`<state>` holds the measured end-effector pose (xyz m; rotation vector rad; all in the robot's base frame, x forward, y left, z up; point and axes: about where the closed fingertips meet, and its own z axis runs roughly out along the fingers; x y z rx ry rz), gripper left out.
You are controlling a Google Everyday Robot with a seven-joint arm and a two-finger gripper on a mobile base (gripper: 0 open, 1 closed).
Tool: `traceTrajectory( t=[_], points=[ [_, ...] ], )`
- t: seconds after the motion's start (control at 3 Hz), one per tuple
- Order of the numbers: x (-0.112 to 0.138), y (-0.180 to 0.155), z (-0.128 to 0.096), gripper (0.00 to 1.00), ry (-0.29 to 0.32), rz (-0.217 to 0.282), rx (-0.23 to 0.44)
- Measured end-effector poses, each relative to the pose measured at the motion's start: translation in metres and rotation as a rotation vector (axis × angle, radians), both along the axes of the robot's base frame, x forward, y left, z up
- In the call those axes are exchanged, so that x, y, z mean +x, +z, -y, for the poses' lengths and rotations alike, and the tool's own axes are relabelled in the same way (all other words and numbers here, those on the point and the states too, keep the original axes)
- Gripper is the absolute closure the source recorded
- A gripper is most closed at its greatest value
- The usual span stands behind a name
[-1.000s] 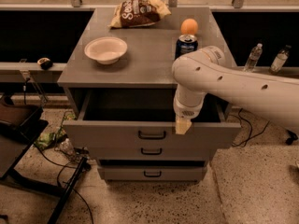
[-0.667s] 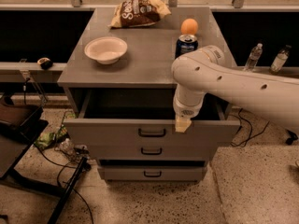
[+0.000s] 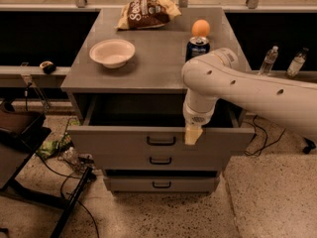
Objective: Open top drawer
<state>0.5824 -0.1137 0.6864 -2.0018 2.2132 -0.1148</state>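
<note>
The top drawer (image 3: pixel 114 139) is pulled out from the gray cabinet, its wide flat front facing me with a small black bar handle (image 3: pixel 161 141) at centre and a dark, deep box behind it. My gripper (image 3: pixel 192 135) hangs down from the white arm over the drawer's front edge, just right of the handle. Its yellowish fingertips (image 3: pixel 192 137) rest against the top of the drawer front. Two shorter gray drawers (image 3: pixel 161 184) sit below, less pulled out.
On the cabinet top (image 3: pixel 153 58) are a white bowl (image 3: pixel 112 52), a chip bag (image 3: pixel 146 11), an orange (image 3: pixel 200 28) and a dark can (image 3: pixel 197 48). Cables and litter lie on the floor at left (image 3: pixel 59 152). Two bottles (image 3: pixel 269 59) stand at right.
</note>
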Motion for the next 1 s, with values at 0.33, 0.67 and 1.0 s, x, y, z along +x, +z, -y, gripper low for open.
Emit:
traceTrajectory(
  t=[0.33,0.67,1.0],
  points=[
    [0.000,0.000,0.000,0.00,0.000,0.000,0.000],
    [-0.001,-0.001,0.000,0.00,0.000,-0.001,0.000],
    [-0.040,-0.015,0.011,0.18,-0.006,-0.063,-0.045]
  ],
)
